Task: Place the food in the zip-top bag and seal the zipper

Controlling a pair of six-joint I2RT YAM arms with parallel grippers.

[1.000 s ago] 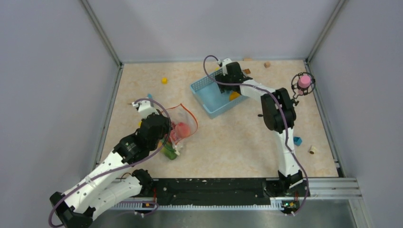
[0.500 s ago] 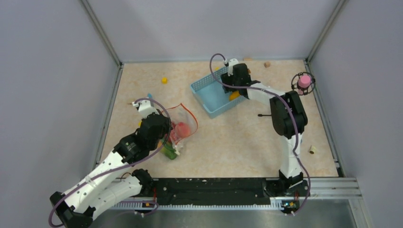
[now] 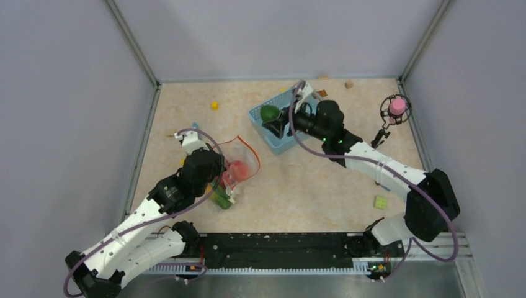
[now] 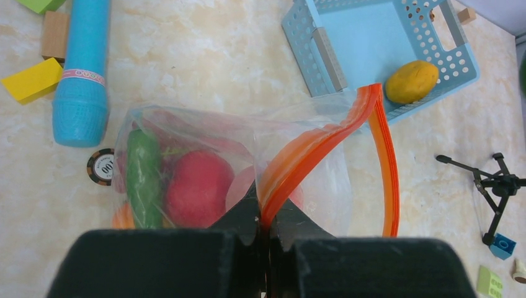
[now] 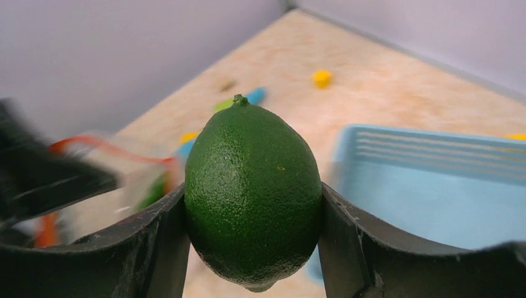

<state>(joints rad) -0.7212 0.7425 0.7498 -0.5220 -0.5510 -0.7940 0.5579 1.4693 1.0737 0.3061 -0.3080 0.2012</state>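
Note:
My left gripper (image 4: 267, 230) is shut on the orange-red zipper strip (image 4: 322, 139) of the clear zip-top bag (image 4: 205, 155) and holds its mouth up. Inside the bag lie a red tomato (image 4: 198, 186), a long green chili (image 4: 142, 177) and something orange. The bag also shows in the top view (image 3: 239, 164). My right gripper (image 5: 251, 214) is shut on a dark green lime-like fruit (image 5: 251, 192), held above the light-blue basket (image 3: 279, 136) in the top view (image 3: 269, 113). A yellow mango (image 4: 411, 81) lies in the basket.
A long light-blue stick (image 4: 84, 74) and yellow (image 4: 31, 81), tan and green blocks lie left of the bag. A poker chip (image 4: 99, 166) lies by it. A black stand with a pink top (image 3: 396, 108) is at the right. A green block (image 3: 380, 202) lies front right.
My right arm has lifted the green fruit out of the basket and swung left towards the bag. My left gripper has kept still, holding the zipper strip.

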